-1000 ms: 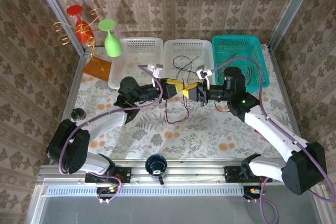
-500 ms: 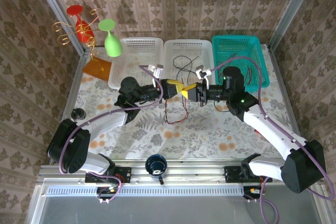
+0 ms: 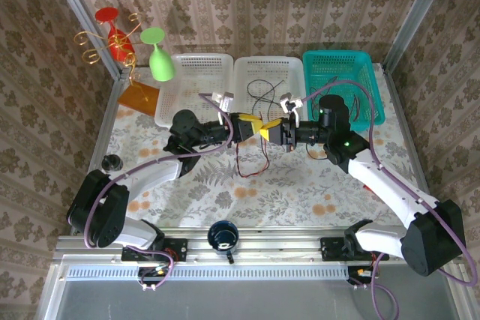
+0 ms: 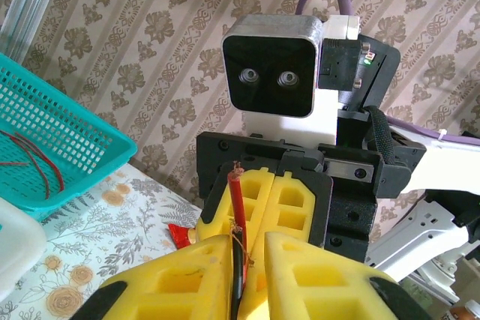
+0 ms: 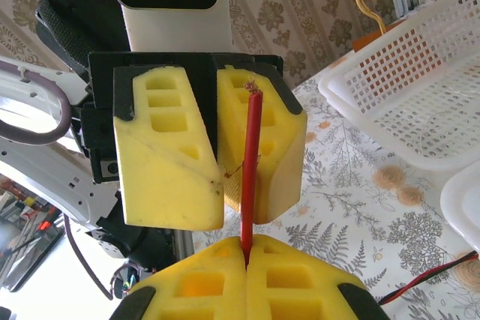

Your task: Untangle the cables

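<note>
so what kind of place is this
Probably a robot test cell dressed up as a home: an aluminium frame and wallpapered panels boxed round a flower-print table.

There are two white plastic lattice baskets (image 3: 193, 88) (image 3: 289, 73), one teal plastic lattice basket (image 3: 337, 55), one green plastic goblet (image 3: 159, 61), one red plastic goblet (image 3: 116, 39), one golden curled wire stand (image 3: 90, 44), one dark blue round cup (image 3: 223, 235), two white-and-black robot arms (image 3: 154, 174) (image 3: 390, 189), and several thin red and black flexible cables (image 3: 239, 159) whose exact number I cannot tell.
</note>
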`<state>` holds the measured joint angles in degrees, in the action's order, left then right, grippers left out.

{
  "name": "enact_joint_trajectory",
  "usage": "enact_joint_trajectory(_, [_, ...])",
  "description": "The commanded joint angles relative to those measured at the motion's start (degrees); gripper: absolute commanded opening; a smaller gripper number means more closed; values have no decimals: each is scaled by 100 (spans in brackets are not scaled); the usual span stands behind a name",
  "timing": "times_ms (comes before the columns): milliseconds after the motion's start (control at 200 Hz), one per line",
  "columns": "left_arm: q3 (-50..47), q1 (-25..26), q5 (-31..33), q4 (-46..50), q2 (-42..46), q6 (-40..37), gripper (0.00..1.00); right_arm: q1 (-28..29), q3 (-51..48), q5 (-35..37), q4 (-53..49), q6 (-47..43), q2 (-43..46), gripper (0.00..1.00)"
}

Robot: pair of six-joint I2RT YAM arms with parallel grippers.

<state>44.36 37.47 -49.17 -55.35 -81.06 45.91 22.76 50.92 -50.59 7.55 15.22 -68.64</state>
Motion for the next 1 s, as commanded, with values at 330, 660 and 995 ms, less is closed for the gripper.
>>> enact_joint_trajectory(330, [79,23,-19,-55,28,-2,2,-41,164,-118,36,35,51,0])
enact_joint_trajectory(660, [68,14,46,101,108,-101,0,-155,32,-19,121,135,193,21])
enact_joint_trajectory(995, [79,-8,41,146,143,-96,0,-172,-24,-21,-30,32,102,24])
